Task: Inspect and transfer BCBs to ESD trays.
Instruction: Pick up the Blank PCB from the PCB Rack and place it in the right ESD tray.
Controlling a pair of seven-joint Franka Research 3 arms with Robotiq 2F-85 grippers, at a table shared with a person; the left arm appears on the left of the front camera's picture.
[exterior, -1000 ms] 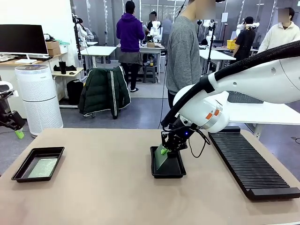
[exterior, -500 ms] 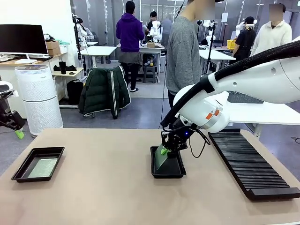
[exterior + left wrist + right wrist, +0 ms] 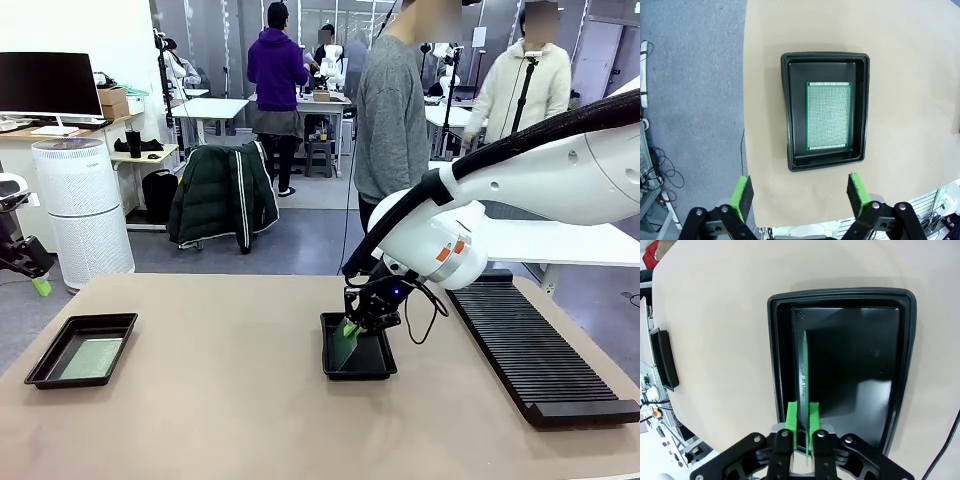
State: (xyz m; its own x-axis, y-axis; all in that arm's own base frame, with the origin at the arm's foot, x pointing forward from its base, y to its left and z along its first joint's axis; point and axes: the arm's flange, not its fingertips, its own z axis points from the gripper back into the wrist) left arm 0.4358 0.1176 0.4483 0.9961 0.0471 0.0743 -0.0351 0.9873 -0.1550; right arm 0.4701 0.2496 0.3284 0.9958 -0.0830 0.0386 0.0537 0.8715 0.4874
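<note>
Board (image 3: 803,385) stands edgewise between right claw (image 3: 803,421) pads.

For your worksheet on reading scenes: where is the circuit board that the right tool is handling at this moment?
The board stands on edge between the right tool pads, inside the black tray at mid-table, left of the long ribbed rack.

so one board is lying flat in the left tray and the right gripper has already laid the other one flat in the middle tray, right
Not quite. The right wrist view shows the second board on edge between the right gripper pads, inside the middle tray. The first board does lie flat in the left tray.
</note>
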